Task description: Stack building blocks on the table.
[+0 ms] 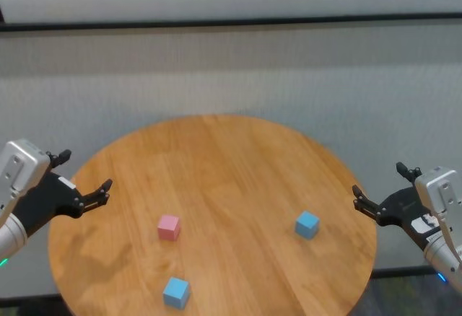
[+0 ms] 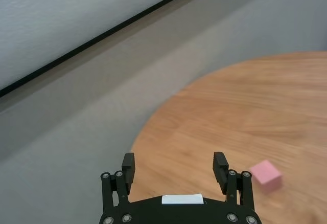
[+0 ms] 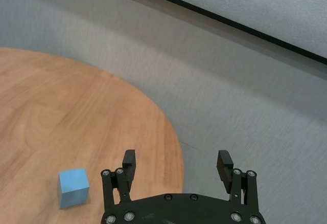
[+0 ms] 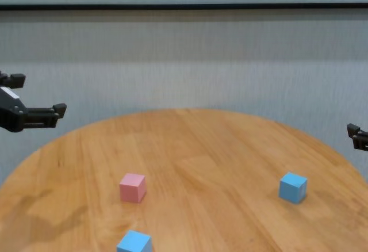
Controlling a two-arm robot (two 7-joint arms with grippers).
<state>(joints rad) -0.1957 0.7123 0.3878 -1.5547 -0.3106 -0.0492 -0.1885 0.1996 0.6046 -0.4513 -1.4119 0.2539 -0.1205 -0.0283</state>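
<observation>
on the round light-brown wooden desk [image 1: 216, 179] a small matte pink cube [image 1: 169, 226] and two light blue cubes [image 1: 307, 224] [image 1: 176, 291] lie apart, unstacked. left tool [image 1: 84, 177] and right tool [image 1: 377, 189] hover spread, empty, at opposite edges.

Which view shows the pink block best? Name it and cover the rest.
The chest view: the pink block sits whole and unobstructed on the table, top and two sides visible. The head view shows it whole but more from above. The left wrist view catches it blurred. The right wrist view misses it.
</observation>
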